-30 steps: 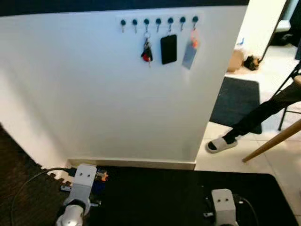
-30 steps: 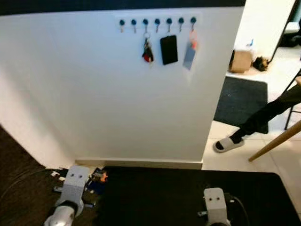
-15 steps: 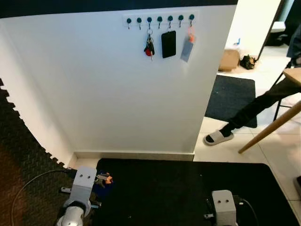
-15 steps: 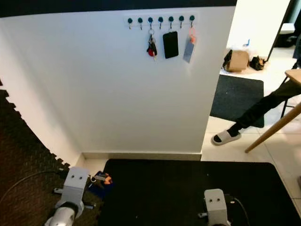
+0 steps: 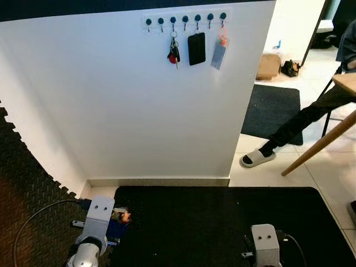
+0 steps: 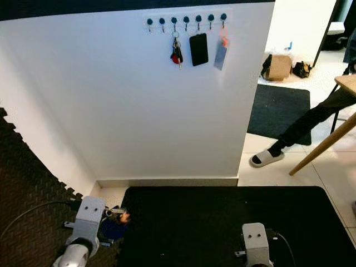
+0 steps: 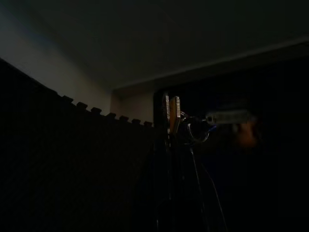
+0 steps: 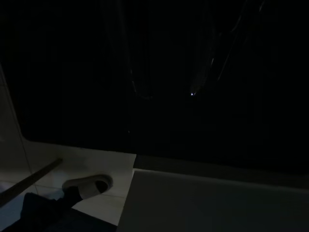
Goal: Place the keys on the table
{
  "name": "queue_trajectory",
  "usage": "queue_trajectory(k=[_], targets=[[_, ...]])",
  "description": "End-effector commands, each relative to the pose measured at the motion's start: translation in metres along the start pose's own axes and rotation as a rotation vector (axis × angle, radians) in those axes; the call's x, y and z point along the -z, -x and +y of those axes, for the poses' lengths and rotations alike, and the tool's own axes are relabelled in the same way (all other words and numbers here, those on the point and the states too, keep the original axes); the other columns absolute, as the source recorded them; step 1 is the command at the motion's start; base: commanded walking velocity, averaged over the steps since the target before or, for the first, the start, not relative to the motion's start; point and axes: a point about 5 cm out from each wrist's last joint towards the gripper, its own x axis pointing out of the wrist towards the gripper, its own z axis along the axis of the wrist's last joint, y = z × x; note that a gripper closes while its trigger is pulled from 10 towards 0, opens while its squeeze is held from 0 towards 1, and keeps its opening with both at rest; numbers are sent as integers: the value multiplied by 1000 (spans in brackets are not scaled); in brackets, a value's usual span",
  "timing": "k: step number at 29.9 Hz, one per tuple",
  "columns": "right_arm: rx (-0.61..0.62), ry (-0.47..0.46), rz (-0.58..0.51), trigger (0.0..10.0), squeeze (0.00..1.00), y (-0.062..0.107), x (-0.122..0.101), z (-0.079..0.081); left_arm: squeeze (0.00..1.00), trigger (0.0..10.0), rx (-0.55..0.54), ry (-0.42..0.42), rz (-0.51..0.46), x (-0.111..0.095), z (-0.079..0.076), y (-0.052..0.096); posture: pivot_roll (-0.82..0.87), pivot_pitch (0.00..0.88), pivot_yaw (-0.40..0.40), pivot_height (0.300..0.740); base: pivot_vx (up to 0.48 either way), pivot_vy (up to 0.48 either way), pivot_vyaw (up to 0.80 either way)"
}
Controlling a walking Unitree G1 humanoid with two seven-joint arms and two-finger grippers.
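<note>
left hand gripping keys (dim), low

Hook rail on white wall — keys, black pouch, tagged card hanging.

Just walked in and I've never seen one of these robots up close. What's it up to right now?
The robot stands on a dark mat facing a white wall, with both arms low. Its left gripper holds a small bunch of keys in the air above the floor. Another set of keys hangs from a hook rack on the wall, beside a black pouch. A seated person's leg shows to the right.
</note>
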Motion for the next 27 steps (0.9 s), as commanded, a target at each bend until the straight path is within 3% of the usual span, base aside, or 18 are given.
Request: queue_trajectory(k=[1, 27], targets=[[9, -15, 39, 10000, 0, 6, 11, -2, 0, 10000, 0, -19, 13, 5, 2, 2, 49, 186, 94, 740, 0, 0, -700], [6, -27, 46, 10000, 0, 6, 12, -1, 0, 10000, -1, -21, 17, 5, 1, 1, 53, 195, 95, 740, 0, 0, -784]])
